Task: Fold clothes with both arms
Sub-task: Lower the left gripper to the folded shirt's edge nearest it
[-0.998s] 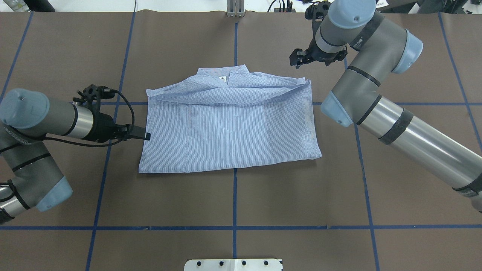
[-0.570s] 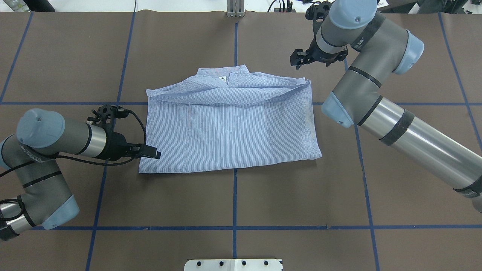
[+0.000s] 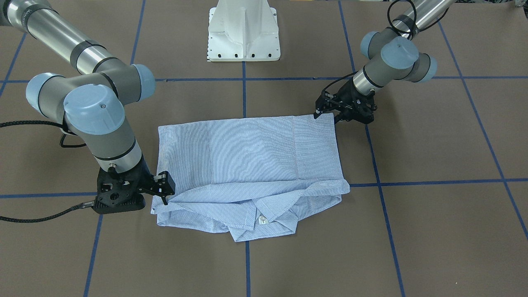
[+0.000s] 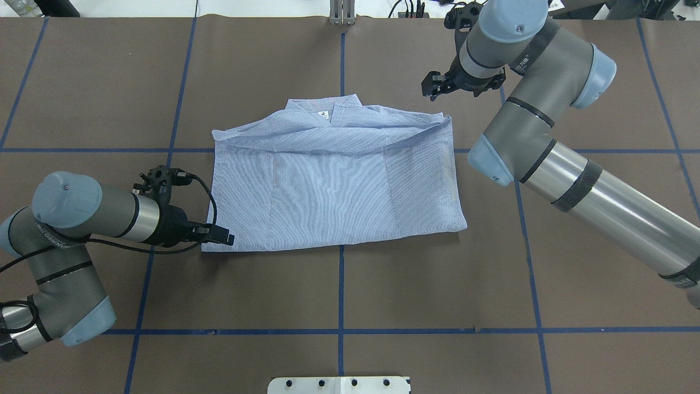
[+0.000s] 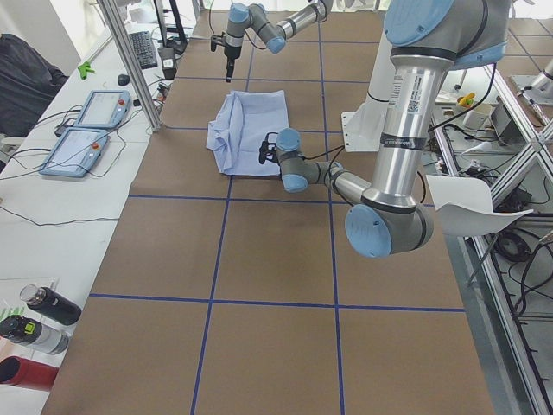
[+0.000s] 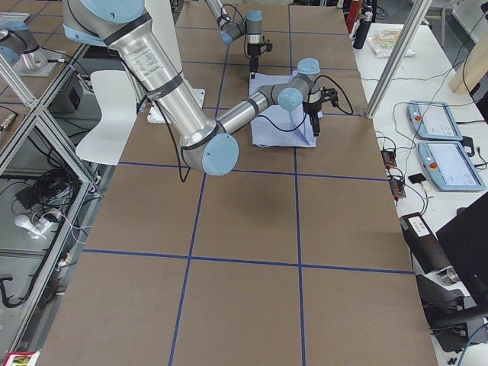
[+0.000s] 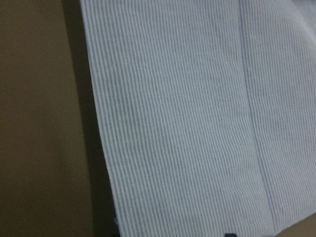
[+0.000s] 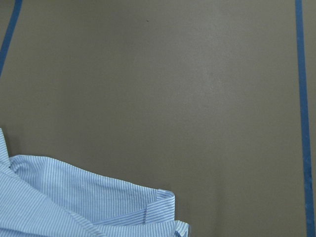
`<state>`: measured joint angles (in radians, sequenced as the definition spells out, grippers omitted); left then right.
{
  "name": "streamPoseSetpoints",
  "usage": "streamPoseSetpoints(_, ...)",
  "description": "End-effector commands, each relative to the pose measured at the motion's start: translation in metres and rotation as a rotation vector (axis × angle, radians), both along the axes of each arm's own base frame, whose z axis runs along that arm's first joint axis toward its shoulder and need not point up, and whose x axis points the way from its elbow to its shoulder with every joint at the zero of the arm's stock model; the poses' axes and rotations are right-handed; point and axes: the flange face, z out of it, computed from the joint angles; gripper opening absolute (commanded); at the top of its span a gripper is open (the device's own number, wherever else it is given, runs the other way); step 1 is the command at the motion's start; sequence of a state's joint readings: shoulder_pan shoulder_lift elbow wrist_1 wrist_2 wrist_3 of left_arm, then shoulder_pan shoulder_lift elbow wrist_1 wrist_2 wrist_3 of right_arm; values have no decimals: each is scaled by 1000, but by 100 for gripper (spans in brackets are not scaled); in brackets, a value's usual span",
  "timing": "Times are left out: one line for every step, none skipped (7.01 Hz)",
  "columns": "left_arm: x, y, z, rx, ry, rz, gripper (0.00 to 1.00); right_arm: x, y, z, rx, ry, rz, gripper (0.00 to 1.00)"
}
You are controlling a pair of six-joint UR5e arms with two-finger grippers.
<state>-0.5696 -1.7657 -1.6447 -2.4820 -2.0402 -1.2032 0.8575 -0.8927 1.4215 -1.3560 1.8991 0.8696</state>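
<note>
Sliding back toward the robot along the shirt's (image 4: 333, 191) side edge, the left end effector (image 4: 221, 237) has gone from mid-edge to the corner nearest the robot, where its tip now sits right at the cloth. Its fingers are well parted, though from where I'm looking I can't tell whether they're closing, and they don't hold any fabric. The right end effector (image 4: 432, 87) has hardly budged; it hangs with its fingers spread wide and nothing between them, just beyond the shirt's far corner on its own side and clear of it.

The shirt lies flat on the brown desk (image 4: 350, 284) between the two end effectors, folded into a wide rectangle. Its long axis runs from one end effector's side to the other's, and the collar (image 4: 328, 109) points away from the robot, with a small white label (image 4: 324, 115) showing inside it. It is pale blue with fine white stripes. A folded band runs across the shoulders under the collar, and faint lengthwise creases mark the smooth body panel.
</note>
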Motion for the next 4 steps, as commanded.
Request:
streamPoseSetpoints(1,3,0,-27,3,-3,31,0,0,-2,3,-2,0,100)
streamPoseSetpoints(-2,5,-3,-28,8,-1,0,0,0,-3,4,-3,0,100)
streamPoseSetpoints(-8,9,-1,-29,6,-1,0,0,1,-2,3,-2,0,100)
streamPoseSetpoints(-17,14,3,-32,3,-2,0,0,0,-3,3,-4,1,100)
